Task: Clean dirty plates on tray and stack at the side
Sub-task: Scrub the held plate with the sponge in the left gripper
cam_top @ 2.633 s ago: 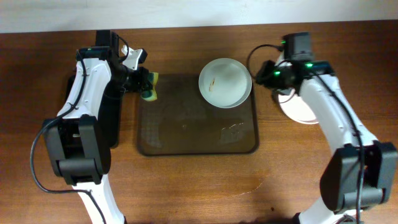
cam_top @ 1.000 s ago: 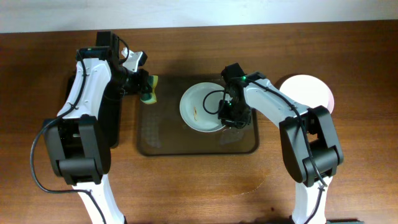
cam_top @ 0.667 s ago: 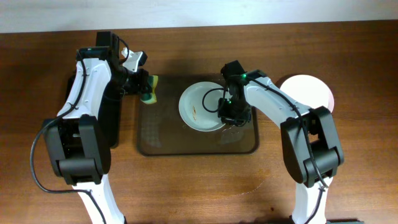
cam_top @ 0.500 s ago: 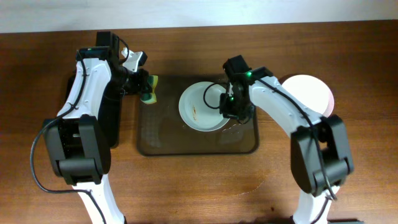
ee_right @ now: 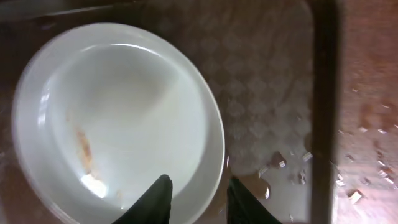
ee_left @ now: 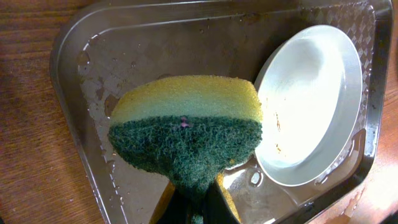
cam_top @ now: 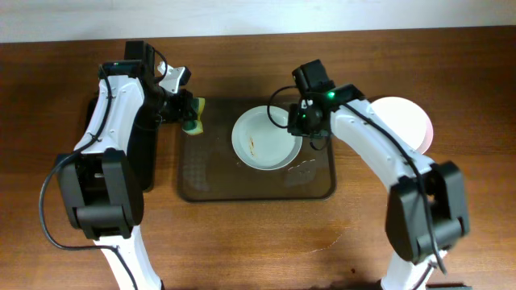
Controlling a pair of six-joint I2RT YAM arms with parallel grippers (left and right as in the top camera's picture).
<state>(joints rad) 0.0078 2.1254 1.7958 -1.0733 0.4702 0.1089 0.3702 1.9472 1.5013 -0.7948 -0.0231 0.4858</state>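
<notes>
One white plate (cam_top: 263, 139) lies flat on the brown tray (cam_top: 242, 184), with an orange-brown streak on its left inner side. My right gripper (cam_top: 305, 125) hovers at the plate's right rim. In the right wrist view the right gripper (ee_right: 198, 190) is open, one finger over the plate (ee_right: 118, 124) and one outside its rim, above the tray (ee_right: 267, 93). My left gripper (cam_top: 185, 113) is shut on a yellow-green sponge (cam_top: 194, 118) over the tray's back-left corner. The left wrist view shows the sponge (ee_left: 186, 130) in front of the plate (ee_left: 311, 106).
A white plate stack (cam_top: 403, 121) sits on the table right of the tray. A black tray (cam_top: 147, 153) lies under the left arm. Water drops and wet patches (ee_right: 283, 165) cover the brown tray's right part.
The plate has been shifted from the tray's back right toward its middle. My right gripper's jaws have since widened and drawn up and back toward the rim. The left arm has stayed still.
</notes>
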